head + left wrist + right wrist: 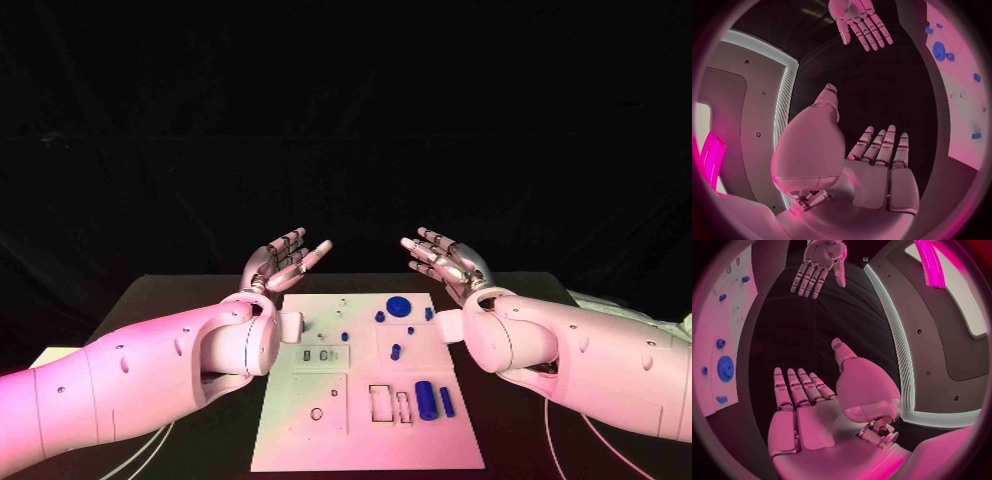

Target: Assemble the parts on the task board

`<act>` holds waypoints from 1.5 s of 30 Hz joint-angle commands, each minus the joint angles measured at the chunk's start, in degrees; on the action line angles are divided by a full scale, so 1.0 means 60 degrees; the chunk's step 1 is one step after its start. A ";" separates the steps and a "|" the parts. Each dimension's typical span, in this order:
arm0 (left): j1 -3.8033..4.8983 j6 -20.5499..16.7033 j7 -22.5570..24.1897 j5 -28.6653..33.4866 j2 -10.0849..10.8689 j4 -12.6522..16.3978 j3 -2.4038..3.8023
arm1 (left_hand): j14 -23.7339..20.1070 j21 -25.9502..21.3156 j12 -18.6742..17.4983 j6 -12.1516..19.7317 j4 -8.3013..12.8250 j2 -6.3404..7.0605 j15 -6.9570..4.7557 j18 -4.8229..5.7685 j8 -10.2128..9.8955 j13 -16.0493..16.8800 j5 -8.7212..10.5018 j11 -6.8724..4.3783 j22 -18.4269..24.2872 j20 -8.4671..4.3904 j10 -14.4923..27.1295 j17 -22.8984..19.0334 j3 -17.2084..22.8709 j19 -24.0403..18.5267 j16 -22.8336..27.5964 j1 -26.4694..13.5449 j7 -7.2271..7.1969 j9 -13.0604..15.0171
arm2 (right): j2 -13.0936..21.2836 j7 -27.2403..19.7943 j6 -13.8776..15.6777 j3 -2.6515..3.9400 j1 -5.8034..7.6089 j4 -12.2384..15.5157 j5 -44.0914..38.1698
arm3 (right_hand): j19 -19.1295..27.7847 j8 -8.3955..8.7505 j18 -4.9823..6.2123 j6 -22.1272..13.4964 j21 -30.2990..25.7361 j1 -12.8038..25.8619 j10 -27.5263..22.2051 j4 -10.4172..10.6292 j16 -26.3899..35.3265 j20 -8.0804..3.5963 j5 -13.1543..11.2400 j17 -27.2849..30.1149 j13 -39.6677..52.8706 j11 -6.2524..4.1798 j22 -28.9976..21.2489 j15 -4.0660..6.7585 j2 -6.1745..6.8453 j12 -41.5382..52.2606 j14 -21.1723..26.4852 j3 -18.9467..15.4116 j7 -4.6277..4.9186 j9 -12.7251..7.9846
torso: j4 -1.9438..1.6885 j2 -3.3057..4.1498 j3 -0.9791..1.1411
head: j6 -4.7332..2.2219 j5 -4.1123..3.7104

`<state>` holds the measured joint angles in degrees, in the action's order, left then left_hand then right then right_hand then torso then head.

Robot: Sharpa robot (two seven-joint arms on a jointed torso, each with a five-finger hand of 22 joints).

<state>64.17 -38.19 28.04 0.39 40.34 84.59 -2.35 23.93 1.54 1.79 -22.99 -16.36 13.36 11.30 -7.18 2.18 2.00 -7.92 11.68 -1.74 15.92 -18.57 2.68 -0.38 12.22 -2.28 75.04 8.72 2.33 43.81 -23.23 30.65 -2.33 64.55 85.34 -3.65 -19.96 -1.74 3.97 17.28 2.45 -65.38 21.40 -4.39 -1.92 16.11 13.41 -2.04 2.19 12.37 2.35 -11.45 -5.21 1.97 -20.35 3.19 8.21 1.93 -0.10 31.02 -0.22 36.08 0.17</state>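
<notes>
The flat white rectangular task board (368, 400) lies in the middle of the black table (173, 300), with small blue plastic parts on it: a round toothed disc (398, 306) near its far edge and a stubby cylinder (424, 393) nearer the robot. The pieces are small and close-set, so a reach could likely nudge neighbours or shift the board. The silver left hand (283, 258) and silver right hand (441, 257) hover high above the board's sides, fingers spread, empty.
</notes>
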 commanded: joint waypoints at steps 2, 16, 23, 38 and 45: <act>0.0015 0.0439 0.0011 -0.0118 -0.0015 0.0005 0.0007 | 0.0921 0.0214 0.0098 -0.0613 -0.0125 -0.0176 0.0136 -0.0198 0.0108 0.0054 -0.0039 0.0150 -0.0110 0.0165 -0.0585 0.0105 0.0268 0.0626 -0.0202 0.0607 0.0862 0.0061 | -0.0052 0.0938 -0.2348 -0.0074 0.0163 -0.0188 -0.0976 | -0.2612 -0.0317 0.0729 0.2363 0.0563 -0.1176 0.2988 -0.0631 -0.0423 0.0084 0.0271 -0.0223 0.0204 0.0117 0.0272 -0.0062 -0.0112 0.0402 -0.3213 0.0201 0.1078 0.0200 | -0.0001 0.0000 -0.0001 | 0.0000 -0.0001; 0.0105 0.1034 0.0728 0.0008 0.0868 0.0780 0.0091 | 0.5631 0.2218 0.0880 -0.4456 0.0389 -0.1384 -0.0473 -0.0578 0.0702 0.0368 0.0153 -0.0107 -0.0871 -0.0216 -0.5612 0.0510 0.0843 0.6814 -0.1316 0.1389 0.0797 0.0346 | 0.0414 0.1305 -0.0979 -0.0086 0.0748 -0.0523 -0.6463 | -0.6039 -0.0411 0.1115 0.6533 0.1553 -0.1226 0.6875 -0.1618 -0.0763 -0.0615 0.0464 -0.0303 0.0220 -0.0633 0.0321 0.0876 0.0365 0.0338 -0.7572 0.2198 0.0561 0.0312 | -0.0137 0.0595 0.0025 | 0.0026 -0.0253; 0.0149 0.1446 0.0570 -0.0069 0.1200 0.1268 0.0143 | 0.6826 0.2475 0.1002 -0.5377 0.0812 -0.1679 -0.0861 -0.0574 0.0884 0.0341 0.0158 -0.0402 -0.0844 -0.0631 -0.6733 0.0705 0.0705 0.8081 -0.1432 0.1235 0.0614 0.0336 | 0.0496 0.2354 -0.1379 -0.0028 0.0934 -0.0576 -0.8412 | -0.7177 -0.0369 0.1103 0.6847 0.2142 -0.1166 0.7421 -0.1687 -0.0996 -0.1057 -0.0082 -0.0509 0.0254 -0.0792 0.0516 0.1222 0.0642 0.0329 -0.8629 0.2586 0.0499 0.0331 | -0.0202 0.0930 0.0019 | -0.0016 -0.0351; 0.0208 0.1598 0.0351 -0.0085 0.1815 0.2202 0.0204 | 0.7227 0.2467 0.0881 -0.5543 0.1038 -0.1781 -0.0975 -0.0568 0.0805 0.0316 0.0154 -0.0488 -0.0774 -0.0756 -0.6993 0.0846 0.0651 0.8444 -0.1355 0.1196 0.0538 0.0285 | 0.0442 0.4303 -0.2326 0.0074 0.1367 -0.0514 -1.3069 | -0.9055 -0.0328 0.1068 0.7255 0.4113 -0.1240 0.7968 -0.1593 -0.2441 -0.1959 -0.0475 -0.1687 0.0237 -0.1244 0.1504 0.1949 0.1117 0.0265 -1.1036 0.2367 0.0128 0.0320 | -0.0372 0.1500 0.0045 | -0.0143 -0.0547; 0.0263 0.1630 0.0282 -0.0042 0.2015 0.2633 0.0222 | 0.7235 0.2460 0.0858 -0.5539 0.1057 -0.1776 -0.0976 -0.0564 0.0787 0.0311 0.0156 -0.0486 -0.0765 -0.0761 -0.6995 0.0855 0.0639 0.8466 -0.1333 0.1184 0.0540 0.0278 | 0.0273 0.4922 -0.3068 0.0084 0.1456 -0.0457 -1.4699 | -0.9384 -0.0322 0.1067 0.7213 0.5294 -0.1124 0.7713 -0.1368 -0.4747 -0.2090 -0.0693 -0.3139 0.0233 -0.1334 0.2198 0.2008 0.1329 0.0263 -1.1019 0.2662 -0.0023 0.0319 | -0.0432 0.1721 0.0048 | -0.0179 -0.0562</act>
<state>65.61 -29.89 29.84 0.25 52.39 99.94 -1.08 67.00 16.19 6.99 -56.08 -10.40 3.09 5.43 -9.82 6.76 3.86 -7.26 8.78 -6.39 11.37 -60.31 7.73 3.50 62.56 -10.16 82.24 11.93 4.06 45.60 2.53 16.55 -1.85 73.25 82.48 -83.07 -75.97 -3.85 9.73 60.46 33.68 -72.07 68.06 -12.57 -29.28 3.56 9.42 -20.21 3.62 4.26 15.22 0.42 2.32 3.72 -83.83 18.85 8.47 3.88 -2.48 40.53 0.04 35.09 -3.18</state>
